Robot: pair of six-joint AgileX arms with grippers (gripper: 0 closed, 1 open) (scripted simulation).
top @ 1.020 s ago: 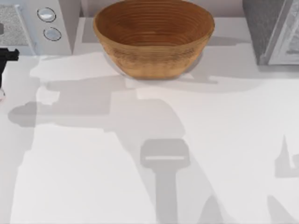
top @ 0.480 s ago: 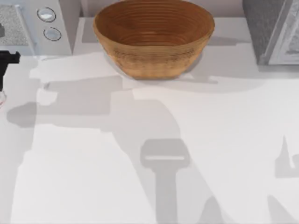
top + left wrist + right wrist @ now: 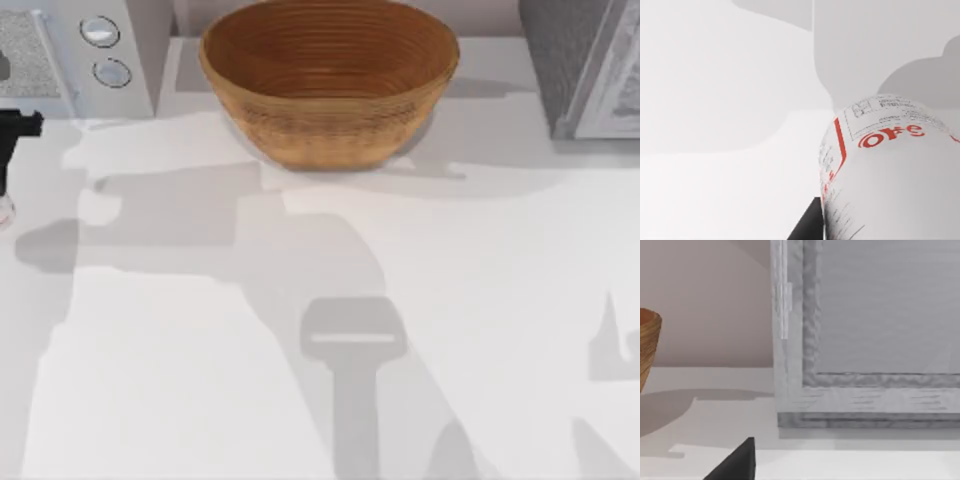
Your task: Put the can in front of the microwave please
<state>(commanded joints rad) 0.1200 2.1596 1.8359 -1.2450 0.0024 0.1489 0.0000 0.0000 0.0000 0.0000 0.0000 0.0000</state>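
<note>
The left pincer (image 3: 8, 135) is seen at the table's left edge, just in front of the microwave (image 3: 75, 55), and whether it is clamped or parted cannot be told. In the left wrist view the can (image 3: 890, 170) is seen close up beside one dark finger (image 3: 807, 227), above the white table (image 3: 715, 190). Farther off, the basket (image 3: 328, 80) stands at the back centre. The right pincer (image 3: 735, 465) is parked near the darker appliance (image 3: 865, 335); its opening cannot be told either.
</note>
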